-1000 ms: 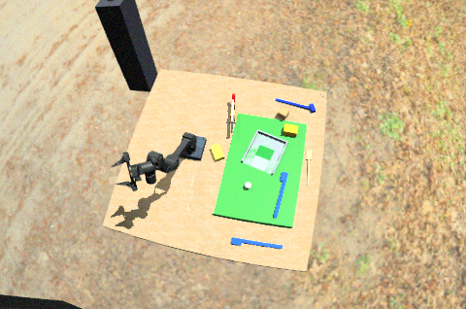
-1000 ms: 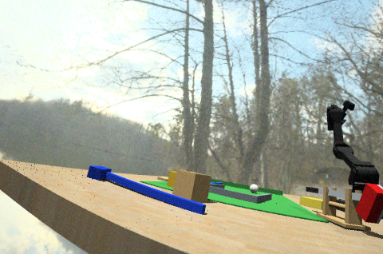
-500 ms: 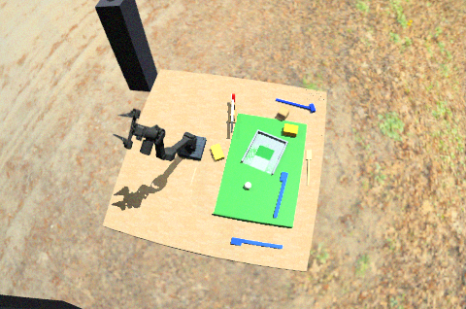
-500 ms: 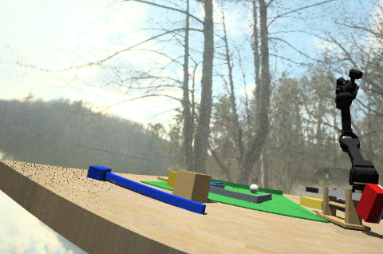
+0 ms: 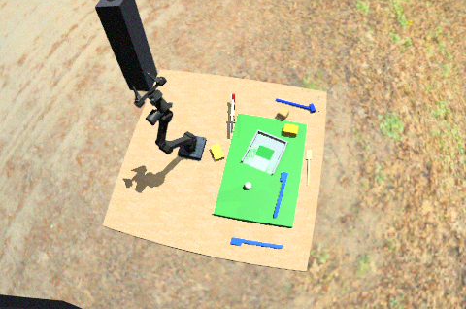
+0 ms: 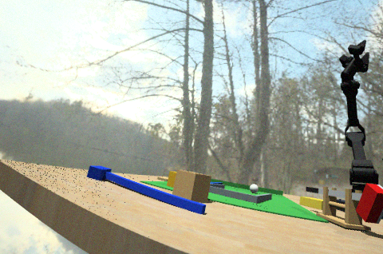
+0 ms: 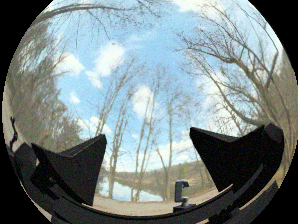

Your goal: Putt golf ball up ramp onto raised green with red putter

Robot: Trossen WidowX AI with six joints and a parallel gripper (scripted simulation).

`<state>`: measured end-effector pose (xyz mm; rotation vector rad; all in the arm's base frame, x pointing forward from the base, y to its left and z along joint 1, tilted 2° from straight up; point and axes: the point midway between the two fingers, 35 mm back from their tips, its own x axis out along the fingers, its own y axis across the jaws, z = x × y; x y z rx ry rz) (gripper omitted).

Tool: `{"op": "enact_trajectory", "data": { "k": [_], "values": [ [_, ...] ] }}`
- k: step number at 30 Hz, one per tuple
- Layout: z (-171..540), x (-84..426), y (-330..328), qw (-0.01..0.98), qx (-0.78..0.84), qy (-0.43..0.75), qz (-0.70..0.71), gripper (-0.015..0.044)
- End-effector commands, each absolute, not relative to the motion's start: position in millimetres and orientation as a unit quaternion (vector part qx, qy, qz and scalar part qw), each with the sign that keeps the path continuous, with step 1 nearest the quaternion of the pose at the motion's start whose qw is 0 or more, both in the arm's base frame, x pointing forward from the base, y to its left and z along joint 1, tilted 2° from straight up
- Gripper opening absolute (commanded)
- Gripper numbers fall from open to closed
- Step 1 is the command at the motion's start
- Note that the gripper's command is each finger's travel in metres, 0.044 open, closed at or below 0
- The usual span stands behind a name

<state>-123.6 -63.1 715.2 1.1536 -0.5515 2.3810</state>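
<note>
The arm [image 5: 165, 126] stands on its base [image 5: 192, 147] near the left edge of the board [image 5: 146, 202], raised high, with the gripper [image 5: 146, 89] at the top, well above the board surface. In the exterior view the gripper [image 6: 356, 55] points upward against the trees. The wrist view shows two dark fingers spread wide apart with only sky and branches between them; the jaws are fully open and hold nothing. The putter [image 5: 233, 107] lies on a small wooden rack [image 5: 229, 120] near the far edge of the board, just beside the far left corner of the green mat [image 5: 252, 202]; its red head [image 6: 371, 202] shows at the right margin of the exterior view, resting on the rack [image 6: 339, 206]. The ball [image 5: 248, 185] sits on the mat, toward the near edge, apart from the arm. The raised green [image 5: 264, 152] with its grey ramp lies at the middle of the mat, between the ball and the far edge. A yellow block [image 5: 216, 152] sits just beside the base, and another [image 5: 290, 129] sits on the far right corner of the mat. Three blue putters lie apart: one [image 5: 296, 104] at the far right corner of the board, one [image 5: 281, 194] on the mat, one [image 5: 255, 243] along the near edge.
</note>
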Motion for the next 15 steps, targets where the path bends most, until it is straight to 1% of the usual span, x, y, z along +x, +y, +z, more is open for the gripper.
{"op": "enact_trajectory", "data": {
  "k": [1,3,7,15],
  "values": [
    [718,-96,-7,0.289,0.425,-0.182,0.838,0.0440],
    [717,-82,20,0.327,0.426,-0.175,0.825,0.0440],
    [712,-64,52,0.377,0.418,-0.170,0.809,0.0440],
    [673,9,157,0.554,0.349,-0.145,0.742,0.0440]
  ]
}}
